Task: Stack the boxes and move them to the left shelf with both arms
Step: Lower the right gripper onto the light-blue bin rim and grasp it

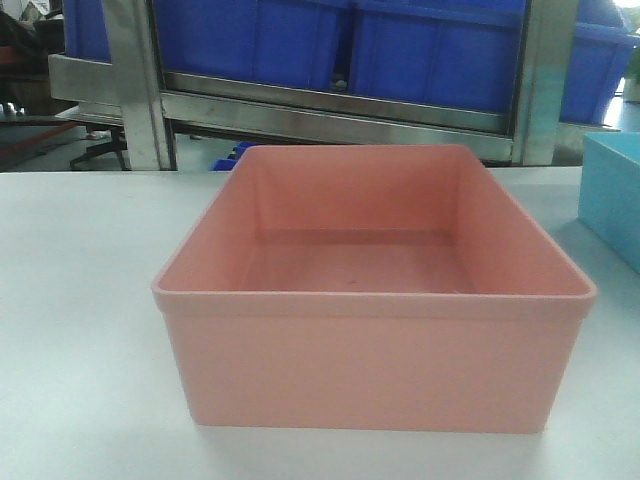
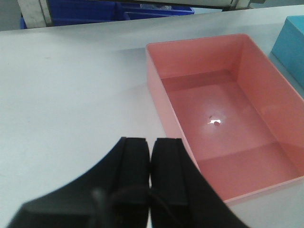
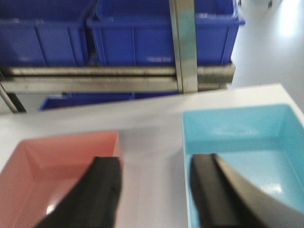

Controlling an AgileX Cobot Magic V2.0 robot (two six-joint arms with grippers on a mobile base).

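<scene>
Left claw (image 2: 151, 142): fingers (image 2: 135, 161) pressed flat together, nothing between them. Hanging above bare table (image 2: 71, 95), near the pink bin (image 2: 190, 61) but clear of it, bin off to the right in that wrist view. Right claw (image 3: 154, 161): spread wide, empty. One finger (image 3: 102, 190) in front of the pink bin's right corner, the other in front of the blue bin's (image 3: 237, 133) left wall; touching neither, both fingers well above the bins. Strip of table showing between the two fingers. Bins side by side on the table, upright, open tops up, both empty, not stacked, a gap between them. Pink bin dead centre in the front view, blue bin cut off at the right edge there. Small glare spot on the pink floor in the left wrist view. Behind the table: steel rack (image 1: 330, 115), flat front bar, two uprights, dark blue crates (image 1: 260, 40) on it.
</scene>
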